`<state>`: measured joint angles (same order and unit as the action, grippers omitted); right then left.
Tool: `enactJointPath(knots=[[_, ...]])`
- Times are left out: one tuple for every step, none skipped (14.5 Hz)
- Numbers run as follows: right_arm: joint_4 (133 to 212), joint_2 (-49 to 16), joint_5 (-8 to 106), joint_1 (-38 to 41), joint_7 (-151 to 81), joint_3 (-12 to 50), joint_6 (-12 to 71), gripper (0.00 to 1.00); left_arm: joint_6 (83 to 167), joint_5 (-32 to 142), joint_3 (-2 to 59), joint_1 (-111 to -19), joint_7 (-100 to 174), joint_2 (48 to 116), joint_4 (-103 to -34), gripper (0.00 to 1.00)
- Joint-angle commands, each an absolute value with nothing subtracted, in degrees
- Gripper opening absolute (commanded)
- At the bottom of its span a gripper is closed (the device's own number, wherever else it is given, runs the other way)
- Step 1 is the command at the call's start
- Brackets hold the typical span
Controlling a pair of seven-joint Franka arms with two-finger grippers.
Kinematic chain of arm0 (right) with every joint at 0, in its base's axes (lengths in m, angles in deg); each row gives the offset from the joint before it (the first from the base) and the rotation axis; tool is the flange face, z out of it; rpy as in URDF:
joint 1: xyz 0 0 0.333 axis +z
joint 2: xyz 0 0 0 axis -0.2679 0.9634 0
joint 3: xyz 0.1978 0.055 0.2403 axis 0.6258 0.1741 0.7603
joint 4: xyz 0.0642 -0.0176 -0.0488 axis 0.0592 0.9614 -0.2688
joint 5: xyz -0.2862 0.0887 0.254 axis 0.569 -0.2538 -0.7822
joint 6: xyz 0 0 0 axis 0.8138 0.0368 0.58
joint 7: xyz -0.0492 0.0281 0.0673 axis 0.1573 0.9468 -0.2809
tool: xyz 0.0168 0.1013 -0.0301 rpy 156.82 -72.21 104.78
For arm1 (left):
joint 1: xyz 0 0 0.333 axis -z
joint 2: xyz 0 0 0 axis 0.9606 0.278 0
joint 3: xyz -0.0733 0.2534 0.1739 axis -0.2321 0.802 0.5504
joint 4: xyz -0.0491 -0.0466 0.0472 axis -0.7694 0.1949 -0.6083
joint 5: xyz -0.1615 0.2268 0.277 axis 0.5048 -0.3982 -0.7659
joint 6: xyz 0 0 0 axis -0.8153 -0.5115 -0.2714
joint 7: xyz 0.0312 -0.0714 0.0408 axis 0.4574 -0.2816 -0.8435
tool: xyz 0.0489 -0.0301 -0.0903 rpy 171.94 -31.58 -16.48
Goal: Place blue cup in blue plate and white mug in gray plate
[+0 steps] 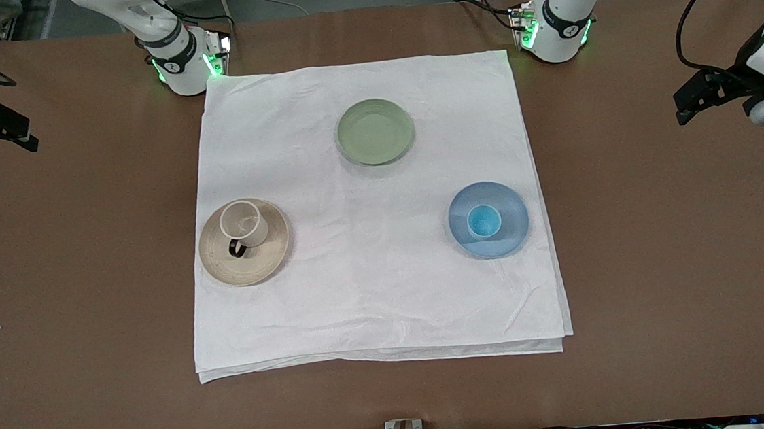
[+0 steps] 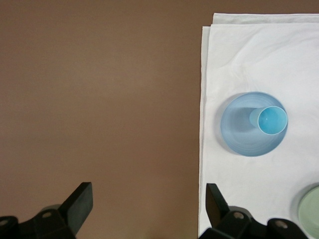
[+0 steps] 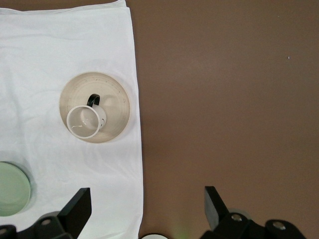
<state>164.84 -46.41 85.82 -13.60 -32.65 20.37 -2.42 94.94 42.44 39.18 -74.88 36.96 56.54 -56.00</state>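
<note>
The blue cup stands upright in the middle of the blue plate, toward the left arm's end of the white cloth. The white mug stands upright on the gray plate, toward the right arm's end, its dark handle pointing toward the front camera. My left gripper is open and empty over bare table past the cloth's edge. Its wrist view shows the cup on the blue plate. My right gripper is open and empty over the table's other end. Its wrist view shows the mug on the gray plate.
A pale green plate lies empty on the white cloth, farther from the front camera than the other two plates. Brown tabletop surrounds the cloth. Both arm bases stand along the table's top edge in the front view.
</note>
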Motion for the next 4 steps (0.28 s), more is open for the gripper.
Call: enactJointPath(knots=[[166.4,-48.2,85.3,-14.1,-32.7,21.1,-2.1,1.00,94.9,45.4,39.5,-75.0,39.5,56.2,-55.8,1.00],[166.4,-48.2,85.3,-14.2,-32.7,21.1,-2.1,1.00,94.9,45.5,39.5,-75.1,40.1,56.2,-55.8,1.00],[166.4,-48.2,85.3,-14.2,-32.7,21.1,-2.4,1.00,94.9,45.5,39.5,-75.2,40.6,56.2,-55.8,1.00],[166.4,-48.2,85.3,-14.1,-32.7,21.1,-2.5,1.00,94.9,45.5,39.5,-75.2,40.6,56.2,-55.8,1.00]])
